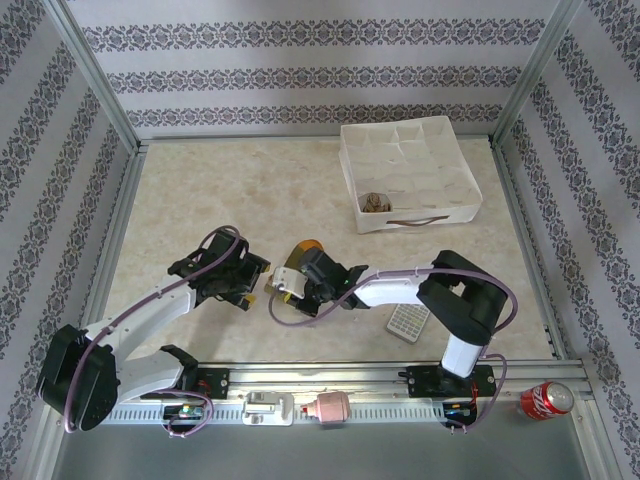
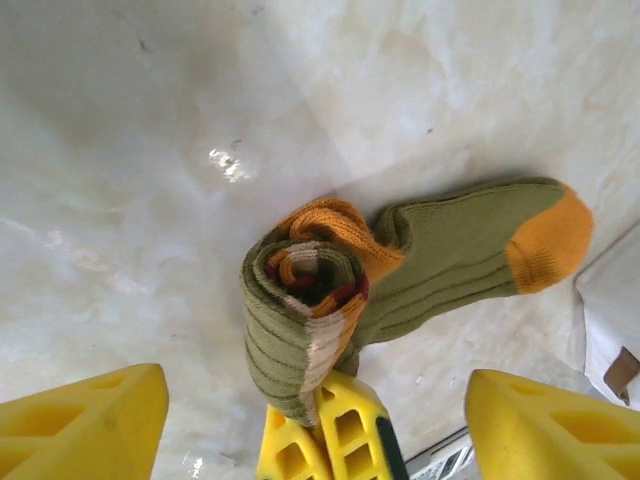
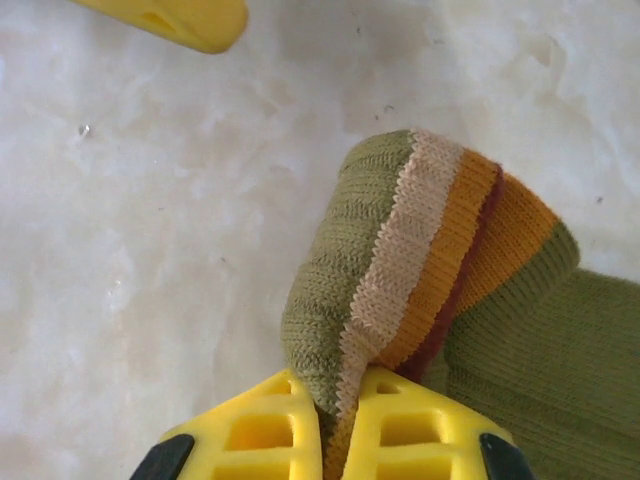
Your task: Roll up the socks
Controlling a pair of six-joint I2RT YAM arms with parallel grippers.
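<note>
Sock: olive green sock (image 2: 430, 260), orange toe flat, striped cuff end rolled up, lying mid-table.
Right gripper (image 3: 335, 400): I see it clamped on the roll's edge.
Left gripper (image 1: 245, 285): fingers wide apart, holding nothing, just beside the roll.
Other sock: brown rolled sock (image 1: 375, 203) in the white divided box (image 1: 455, 205).
Surface: beige marbled tabletop (image 1: 200, 200).
Room: damask-striped walls (image 1: 300, 75).
Writing: red soda can (image 1: 545, 400), lettering too small for me to read.

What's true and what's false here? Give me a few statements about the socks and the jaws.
The right arm's jaws are shut on the olive sock. True.
The left arm's jaws grip it too. False: they stand open.
The olive sock lies flat, unrolled. False: its cuff end is rolled up.
A rolled sock sits in the white box. True.
The red can is inside the box. False: it lies outside, at the near right corner.
</note>
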